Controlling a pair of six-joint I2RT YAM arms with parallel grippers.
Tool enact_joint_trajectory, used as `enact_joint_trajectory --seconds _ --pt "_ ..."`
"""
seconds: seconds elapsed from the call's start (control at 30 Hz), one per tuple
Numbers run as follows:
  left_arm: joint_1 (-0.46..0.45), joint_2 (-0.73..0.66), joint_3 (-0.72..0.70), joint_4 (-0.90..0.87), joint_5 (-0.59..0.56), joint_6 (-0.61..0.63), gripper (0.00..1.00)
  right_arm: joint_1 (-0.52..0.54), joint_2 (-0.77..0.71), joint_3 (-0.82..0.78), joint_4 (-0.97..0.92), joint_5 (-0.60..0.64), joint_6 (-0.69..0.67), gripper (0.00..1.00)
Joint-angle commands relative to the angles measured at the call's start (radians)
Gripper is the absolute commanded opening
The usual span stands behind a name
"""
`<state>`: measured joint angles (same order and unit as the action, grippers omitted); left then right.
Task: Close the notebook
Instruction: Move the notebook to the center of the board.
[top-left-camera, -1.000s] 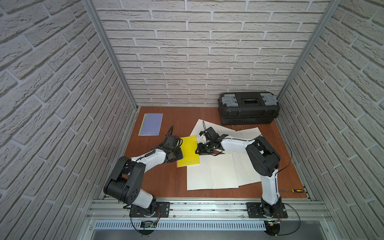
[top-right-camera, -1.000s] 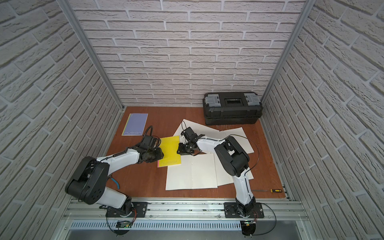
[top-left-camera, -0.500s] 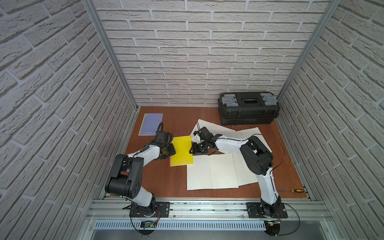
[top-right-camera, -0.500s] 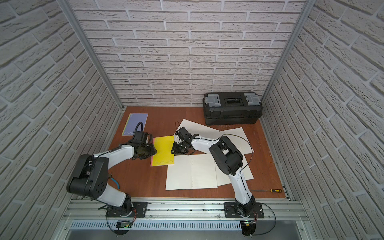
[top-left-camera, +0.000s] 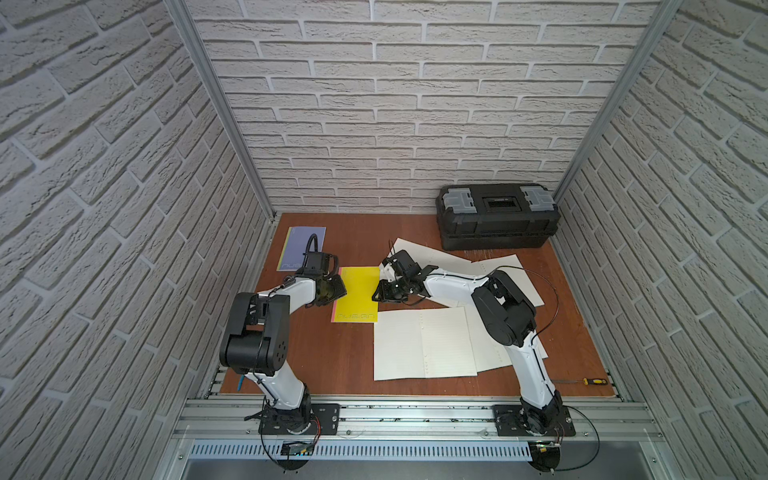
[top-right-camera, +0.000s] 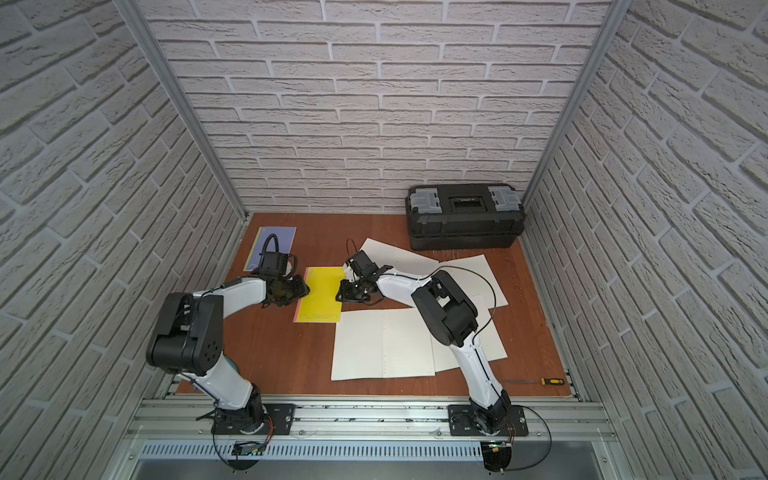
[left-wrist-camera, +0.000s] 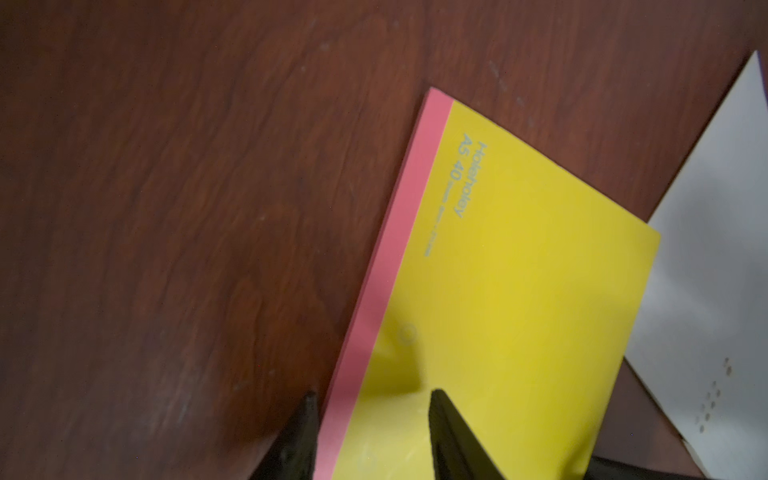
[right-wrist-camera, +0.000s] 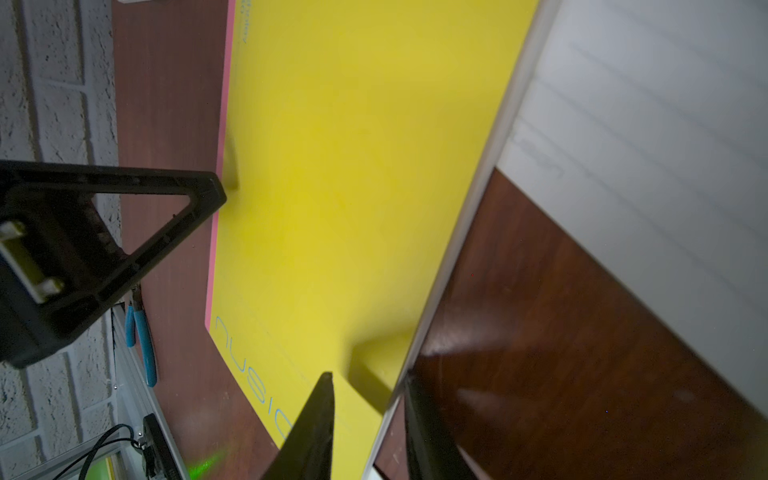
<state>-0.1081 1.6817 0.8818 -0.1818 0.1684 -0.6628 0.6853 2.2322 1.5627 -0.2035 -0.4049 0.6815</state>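
We see yellow notebook (top-left-camera: 356, 293) shut on desk (top-left-camera: 328, 357) btw both arms; left pincer (left-wrist-camera: 372, 405) spread, straddling pink spine; right pincer (right-wrist-camera: 370, 386) pinching its fore-edge. We reckon it's light, thin, bendy w/ slick cover: hold by edges, spine pinned, no hard squeeze

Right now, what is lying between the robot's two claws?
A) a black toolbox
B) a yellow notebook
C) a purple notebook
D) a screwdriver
B: in both top views the yellow notebook lies closed, with the left claw at its pink edge and the right claw at the opposite edge.
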Motion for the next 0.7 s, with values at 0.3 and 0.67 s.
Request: enact_joint_trajectory --seconds 0.3,0.67 --pt "0.023 0.148 0.126 -0.025 0.054 0.049 0.44 0.01 0.162 0.262 -0.052 0.033 -0.003 0.31" --pt "0.045 0.27 0.274 -0.04 0.095 0.083 0.44 -0.017 0.251 0.426 -0.086 0.066 -0.024 0.32"
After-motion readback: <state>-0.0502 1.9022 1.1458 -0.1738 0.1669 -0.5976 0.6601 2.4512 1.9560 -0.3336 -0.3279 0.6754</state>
